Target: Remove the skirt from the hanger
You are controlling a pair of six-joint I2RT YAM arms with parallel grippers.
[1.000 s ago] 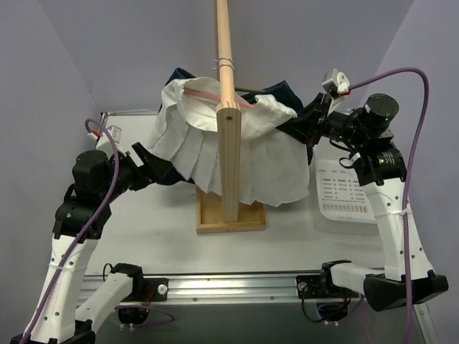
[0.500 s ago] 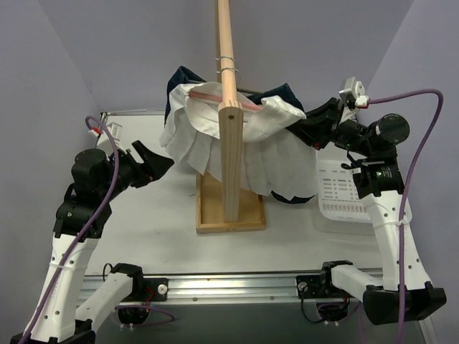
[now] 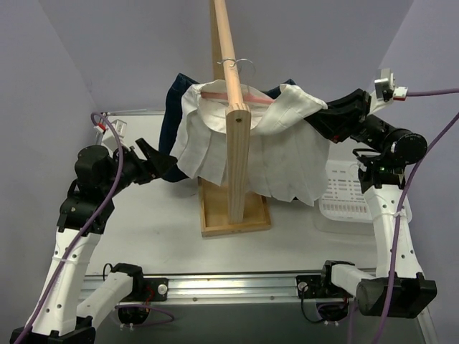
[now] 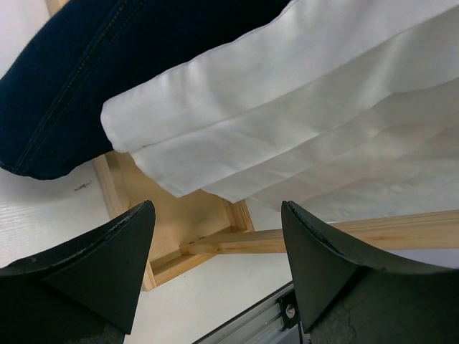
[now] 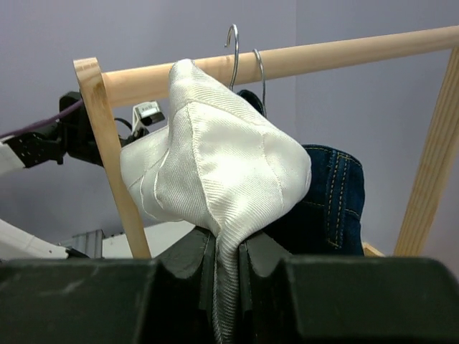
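A white pleated skirt (image 3: 258,154) hangs on a pink hanger (image 3: 222,95) hooked over the wooden rail (image 3: 233,68) of a rack. My right gripper (image 3: 320,115) is shut on the skirt's waistband at its right end and holds it up and out to the right; the wrist view shows the white cloth (image 5: 215,179) pinched between the jaws. My left gripper (image 3: 159,163) is open and empty, just left of the skirt's lower hem (image 4: 287,136), beside the dark denim garment (image 4: 64,93).
A dark blue denim garment (image 3: 179,107) hangs behind the skirt on a second wire hook (image 5: 259,68). The rack's wooden post (image 3: 238,161) and base (image 3: 233,215) stand mid-table. A white basket (image 3: 348,193) sits at the right.
My right gripper has pulled the skirt's waistband up and to the right, and the rack has swung with it. The left gripper has edged closer to the hem.
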